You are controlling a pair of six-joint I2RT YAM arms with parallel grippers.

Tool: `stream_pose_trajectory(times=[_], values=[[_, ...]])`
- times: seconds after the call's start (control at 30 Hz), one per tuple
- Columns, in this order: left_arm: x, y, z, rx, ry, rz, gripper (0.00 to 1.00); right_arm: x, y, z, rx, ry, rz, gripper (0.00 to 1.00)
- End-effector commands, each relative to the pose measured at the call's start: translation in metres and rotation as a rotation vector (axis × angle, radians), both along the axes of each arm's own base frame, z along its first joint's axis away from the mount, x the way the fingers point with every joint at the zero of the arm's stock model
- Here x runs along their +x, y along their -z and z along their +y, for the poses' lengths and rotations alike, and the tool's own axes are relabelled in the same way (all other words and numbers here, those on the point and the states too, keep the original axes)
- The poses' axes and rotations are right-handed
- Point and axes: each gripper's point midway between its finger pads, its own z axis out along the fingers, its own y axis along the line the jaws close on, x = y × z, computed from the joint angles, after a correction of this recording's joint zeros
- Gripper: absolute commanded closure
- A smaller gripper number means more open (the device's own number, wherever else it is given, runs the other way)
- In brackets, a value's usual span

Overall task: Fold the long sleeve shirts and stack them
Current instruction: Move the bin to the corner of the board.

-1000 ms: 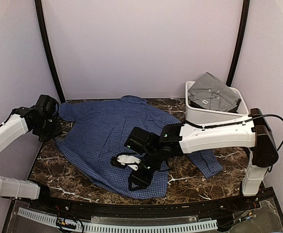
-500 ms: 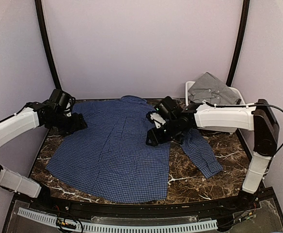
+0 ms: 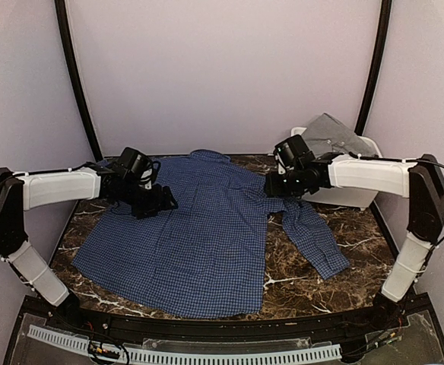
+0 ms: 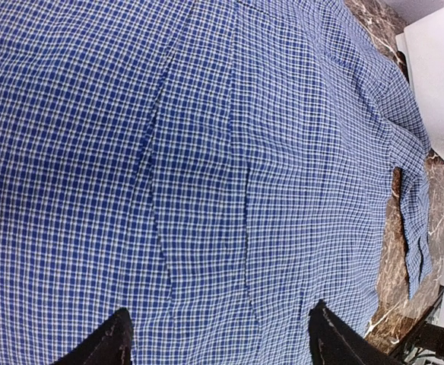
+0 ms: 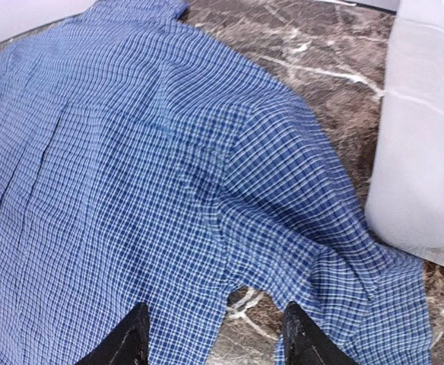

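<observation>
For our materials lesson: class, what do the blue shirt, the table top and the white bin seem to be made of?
Blue shirt: woven cloth, matte, fine check; soft folds and stitched seams. Table top: dark brown with white veins, slightly glossy; marble or an imitation. White bin: smooth, plain wall, probably plastic.

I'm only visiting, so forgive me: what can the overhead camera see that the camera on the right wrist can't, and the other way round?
Only the overhead view shows the left end effector over the navy checked shirt, that whole shirt spread out, and the grey shirt heaped in the white bin. Only the right wrist view shows, close up, the right end effector with its fingertips apart above the shoulder seam and sleeve. Both show the navy checked shirt, the bin's white wall and the marble table.
</observation>
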Motion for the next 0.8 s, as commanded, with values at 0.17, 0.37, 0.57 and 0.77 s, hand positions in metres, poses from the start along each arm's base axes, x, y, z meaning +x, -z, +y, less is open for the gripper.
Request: stream_pose_trajectory(times=[0.17,0.37,0.57,0.77], values=[[0.013,-0.014,-0.023,-0.059,0.058,-0.048,0.21,0.024,-0.002,-0.054,0.019,0.125,-0.030,0.49],[0.015,-0.015,-0.026,-0.061,0.072,-0.053,0.22,0.069,0.012,-0.076,-0.007,0.181,-0.035,0.54],[0.017,-0.017,-0.027,-0.066,0.077,-0.062,0.22,0.119,0.011,-0.093,-0.035,0.221,-0.059,0.55],[0.017,-0.016,-0.029,-0.073,0.084,-0.065,0.22,0.134,-0.005,-0.085,-0.025,0.163,-0.092,0.46]])
